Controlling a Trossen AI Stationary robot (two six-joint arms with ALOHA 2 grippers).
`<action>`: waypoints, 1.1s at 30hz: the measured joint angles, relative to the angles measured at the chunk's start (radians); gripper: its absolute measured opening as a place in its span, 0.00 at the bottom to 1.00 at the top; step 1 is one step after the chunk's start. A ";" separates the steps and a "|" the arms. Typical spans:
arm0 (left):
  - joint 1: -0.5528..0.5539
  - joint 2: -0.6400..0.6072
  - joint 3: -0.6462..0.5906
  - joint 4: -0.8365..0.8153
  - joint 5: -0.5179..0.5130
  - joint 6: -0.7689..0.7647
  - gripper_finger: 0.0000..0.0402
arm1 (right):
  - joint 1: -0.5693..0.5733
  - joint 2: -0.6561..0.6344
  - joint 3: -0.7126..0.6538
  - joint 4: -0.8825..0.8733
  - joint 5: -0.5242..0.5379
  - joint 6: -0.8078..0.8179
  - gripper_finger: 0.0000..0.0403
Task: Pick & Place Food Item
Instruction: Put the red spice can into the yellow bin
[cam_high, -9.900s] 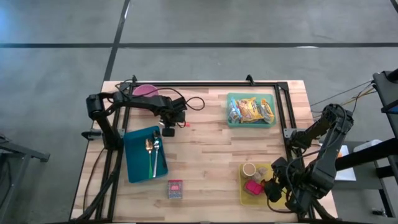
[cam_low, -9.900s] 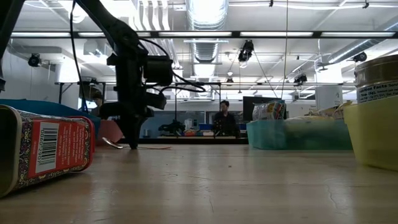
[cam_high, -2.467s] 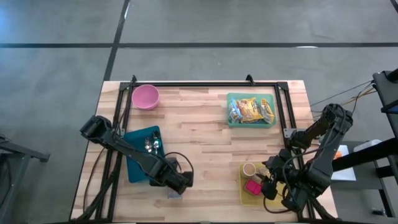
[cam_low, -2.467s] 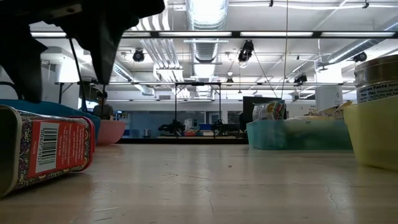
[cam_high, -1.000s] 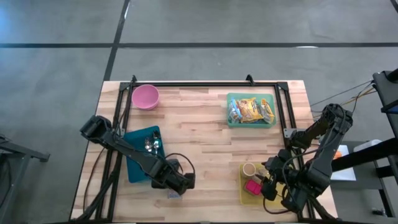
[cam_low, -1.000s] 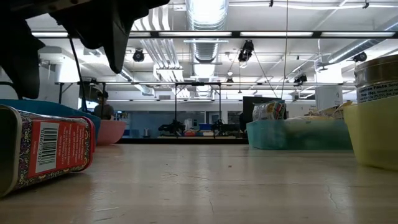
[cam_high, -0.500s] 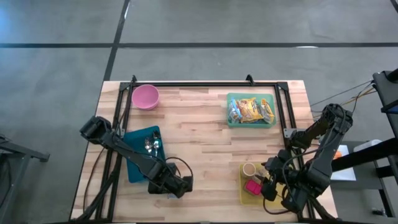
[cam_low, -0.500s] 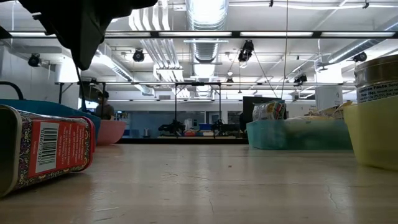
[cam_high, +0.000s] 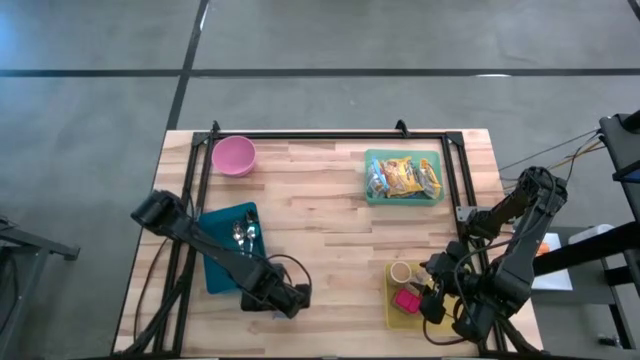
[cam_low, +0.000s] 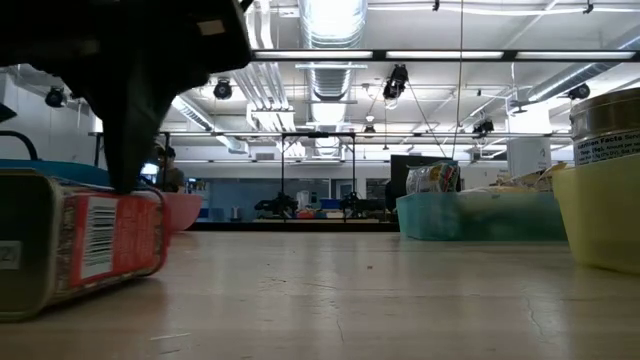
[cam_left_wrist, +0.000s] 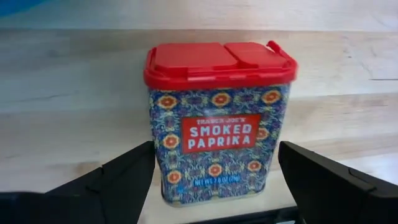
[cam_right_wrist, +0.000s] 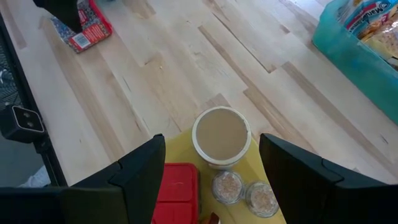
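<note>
From above, the left gripper covers a spice tin near the table's lower-left edge, hiding it. The left wrist view reveals the tin lying between spread fingers, red lid away, label reading smoked paprika. In the low view, lower left, the tin has turned since half a second ago. The right gripper hangs open over a yellow tray.

Bright ceiling lights glare in the low view (the near arm a black silhouette); tabletop evenly lit.
</note>
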 joint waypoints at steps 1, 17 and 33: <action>0.000 0.005 0.000 0.014 -0.009 0.001 0.86 | 0.000 0.000 0.000 0.001 0.000 0.000 0.63; 0.001 0.070 -0.002 0.038 0.110 0.007 0.86 | 0.000 0.000 -0.001 0.002 0.000 -0.002 0.63; 0.001 0.070 -0.017 0.042 0.121 0.008 0.86 | 0.000 0.000 -0.002 0.010 0.000 -0.026 0.63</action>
